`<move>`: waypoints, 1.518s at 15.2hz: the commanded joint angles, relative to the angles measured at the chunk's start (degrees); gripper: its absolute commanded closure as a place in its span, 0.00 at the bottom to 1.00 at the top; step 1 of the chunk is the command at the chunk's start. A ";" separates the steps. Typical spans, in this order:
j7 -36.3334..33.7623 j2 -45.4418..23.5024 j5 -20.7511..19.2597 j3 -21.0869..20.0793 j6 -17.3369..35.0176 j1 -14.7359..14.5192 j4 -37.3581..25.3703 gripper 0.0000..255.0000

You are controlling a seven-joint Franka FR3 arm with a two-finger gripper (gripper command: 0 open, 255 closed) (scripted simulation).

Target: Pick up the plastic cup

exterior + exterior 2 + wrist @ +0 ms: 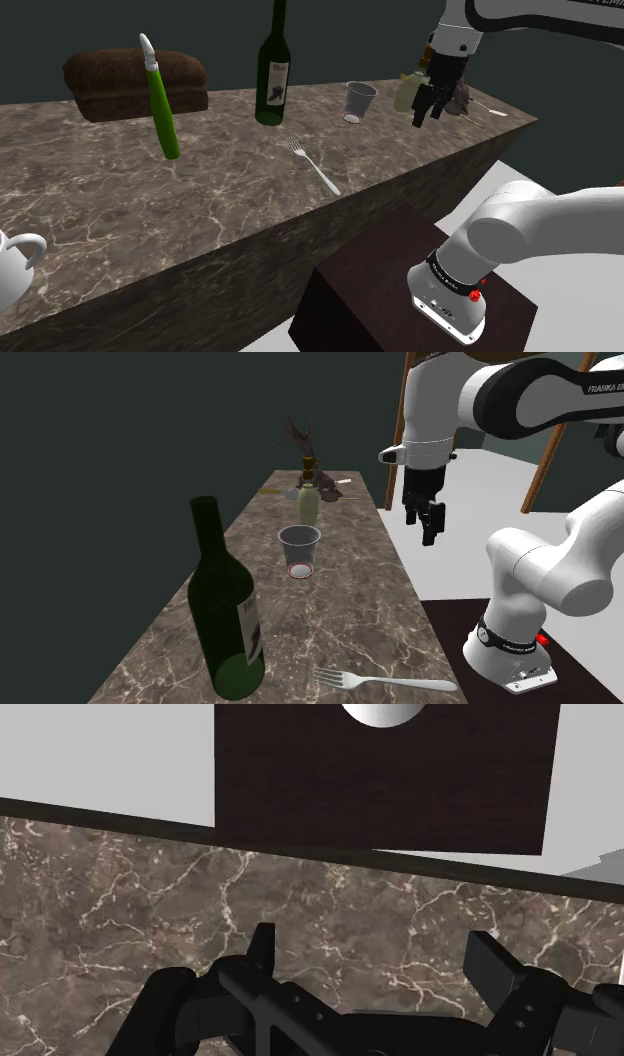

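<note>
The clear plastic cup [358,102] stands upright on the marble counter [200,200], between the wine bottle and the counter's far end. In the second exterior view the cup [299,550] has a red-rimmed base and stands mid-counter. My black gripper [428,108] hangs above the counter, to the right of the cup in the shoulder view and apart from it. It hovers over the counter's near edge [428,522]. In the wrist view the gripper [378,959] is open, with only bare marble between its fingers [262,946].
A dark green wine bottle [272,70], a green-handled utensil [160,100], a brown loaf [135,85] and a fork [315,165] share the counter. A pale vase [308,502] and a brown ornament [318,480] stand behind the cup. A white mug [15,265] sits at the near left.
</note>
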State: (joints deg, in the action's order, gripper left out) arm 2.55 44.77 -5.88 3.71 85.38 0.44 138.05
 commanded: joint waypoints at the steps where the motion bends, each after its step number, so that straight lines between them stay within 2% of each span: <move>1: 0.00 0.00 0.00 0.00 0.00 0.00 0.00 0.00; 7: 5.04 -11.51 -0.55 4.91 7.97 0.02 -6.05 0.00; 12: 9.70 -21.59 0.87 8.64 12.92 -0.36 -13.03 0.00; 17: 14.93 -32.08 4.13 11.94 16.04 -0.67 -21.80 0.00; 23: 21.61 -45.43 10.31 14.82 16.93 0.08 -35.03 0.00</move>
State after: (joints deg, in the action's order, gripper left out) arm 23.02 1.75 3.22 18.14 101.95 0.35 105.18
